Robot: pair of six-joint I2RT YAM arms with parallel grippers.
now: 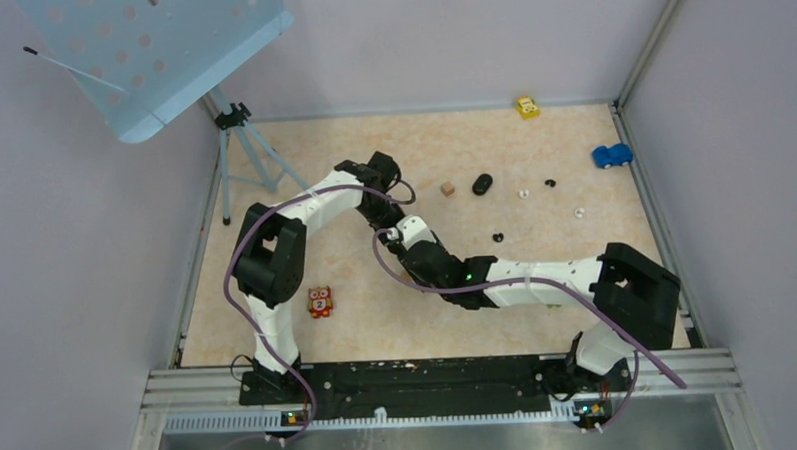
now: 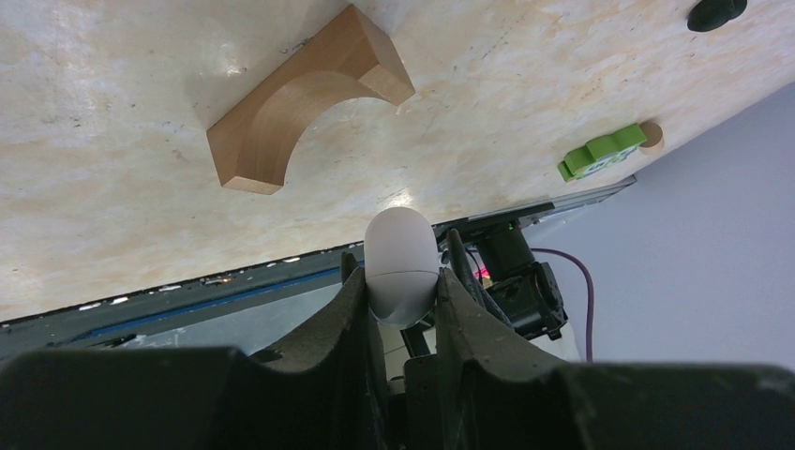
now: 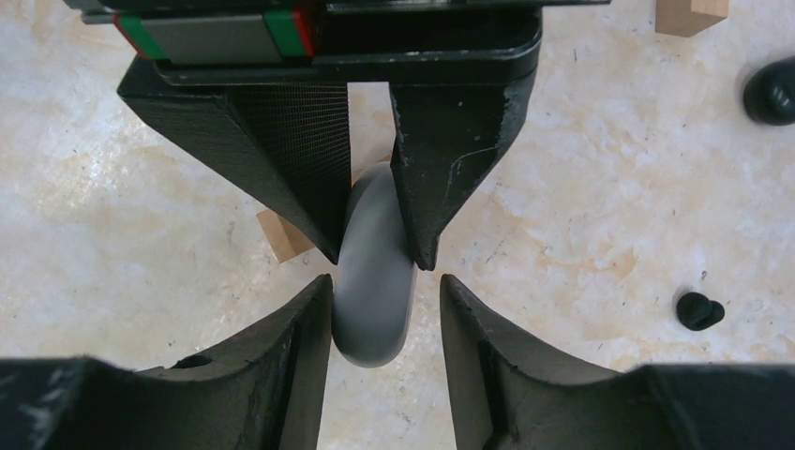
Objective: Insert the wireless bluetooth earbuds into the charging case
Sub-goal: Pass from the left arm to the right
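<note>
Beige tabletop [image 1: 398, 325]; left hand [image 2: 401, 258] clamps white charging case [image 2: 401, 272]; right hand [image 3: 384, 286] parted, straddling it.

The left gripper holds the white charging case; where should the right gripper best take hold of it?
Grip the rounded free end of the charging case that sticks out past the fingertips of the left gripper, coming head-on from the opposite side. The right gripper straddles that end, jaws open.
</note>
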